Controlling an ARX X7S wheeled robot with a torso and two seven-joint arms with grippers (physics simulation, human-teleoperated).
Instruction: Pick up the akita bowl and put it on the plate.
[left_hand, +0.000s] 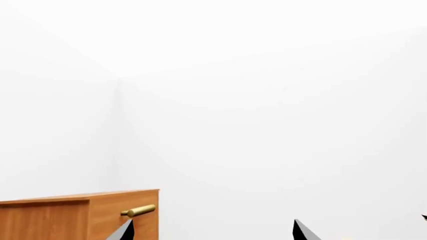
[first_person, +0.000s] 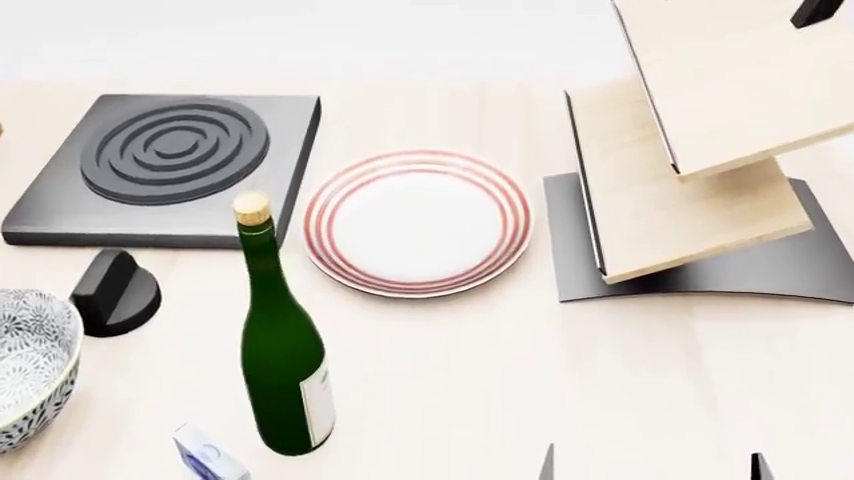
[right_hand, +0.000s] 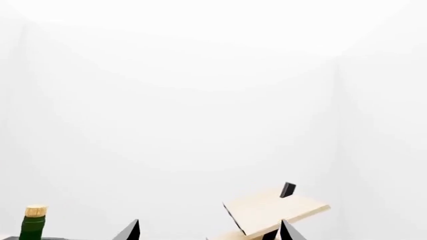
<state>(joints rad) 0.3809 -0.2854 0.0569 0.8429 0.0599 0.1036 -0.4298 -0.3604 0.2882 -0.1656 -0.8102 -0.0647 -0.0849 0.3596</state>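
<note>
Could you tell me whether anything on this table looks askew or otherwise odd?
Yes: the pale wooden two-tier rack on a dark grey base, right of the red-ringed white plate, has boards tilted steeply rather than level. The green glass wine bottle stands upright; nothing looks spilled.

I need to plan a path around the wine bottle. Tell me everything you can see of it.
The bottle is dark green glass with a slim neck, a tan cork-like top and a pale label low on its body. It stands upright on the light wooden table, between the bowl and the plate, nearer the camera than the stove. Nothing grips it; a small blue-white carton lies close by its base.
</note>
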